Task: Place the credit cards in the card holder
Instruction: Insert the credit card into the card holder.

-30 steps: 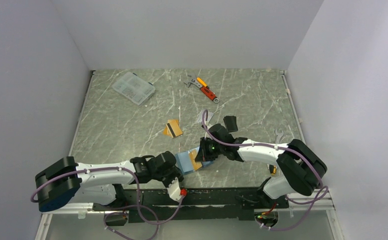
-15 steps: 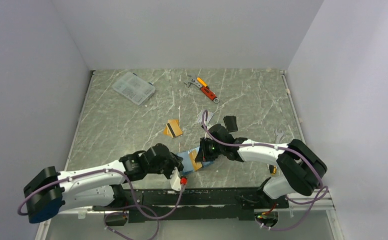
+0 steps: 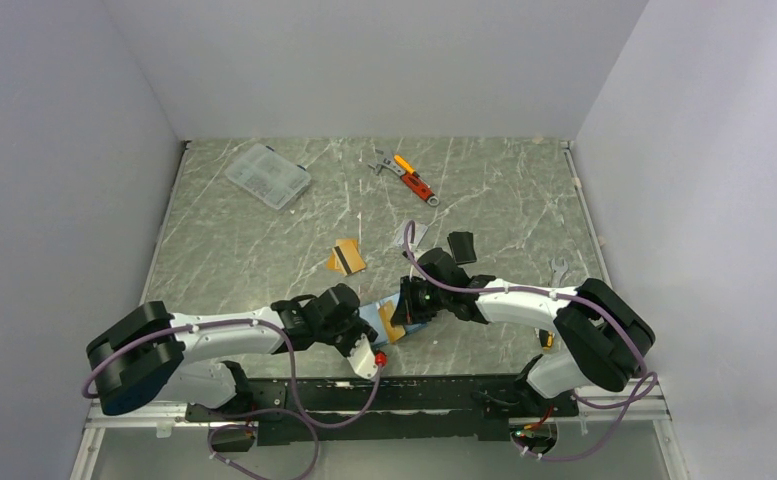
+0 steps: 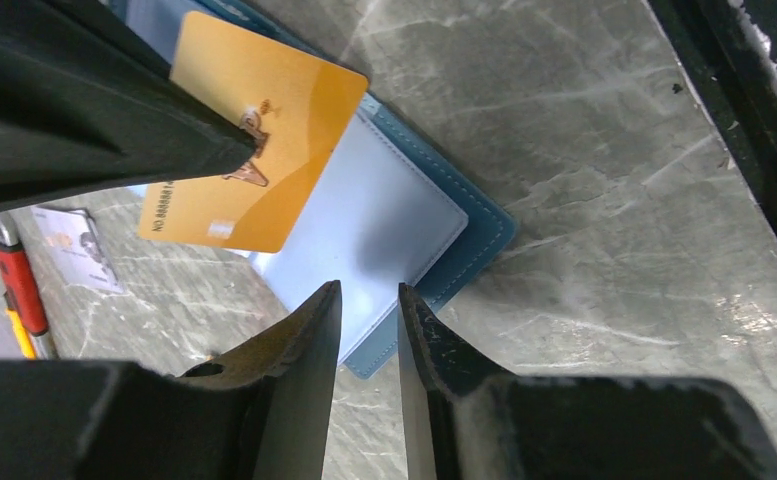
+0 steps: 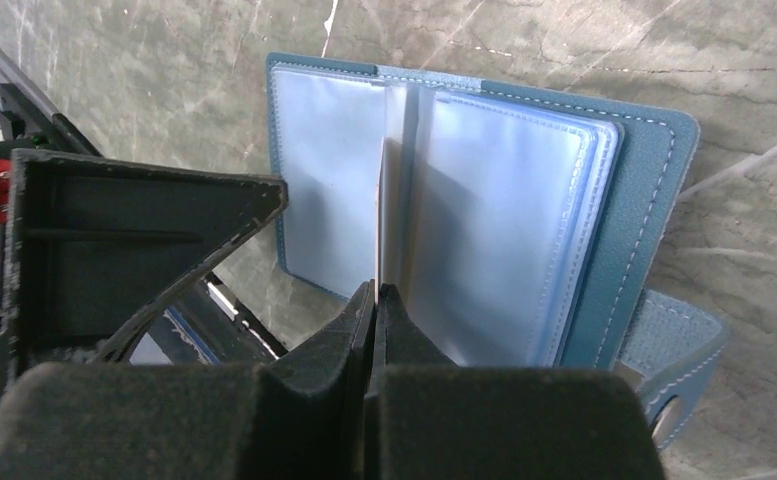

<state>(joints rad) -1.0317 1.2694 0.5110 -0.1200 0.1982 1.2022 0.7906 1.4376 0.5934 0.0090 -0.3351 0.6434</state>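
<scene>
The card holder (image 3: 372, 316) is lying open at the near edge of the table (image 3: 264, 220). The right gripper (image 5: 376, 292) is clamping an orange card (image 4: 284, 100) over its fold — edge-on in its own view, face showing from the left wrist and the top view. The left gripper (image 4: 369, 300) is hovering over the holder's corner, jaws slightly parted, empty. Only the top view is showing a second orange card (image 3: 345, 258) mid-table.

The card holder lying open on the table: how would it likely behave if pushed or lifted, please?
The card holder would probably flop rather than stay rigid: it lies folded open, with thin clear sleeves fanning loose. It looks flat and light, so a push would likely slide it across the smooth table. Its strap may dangle when lifted.
</scene>
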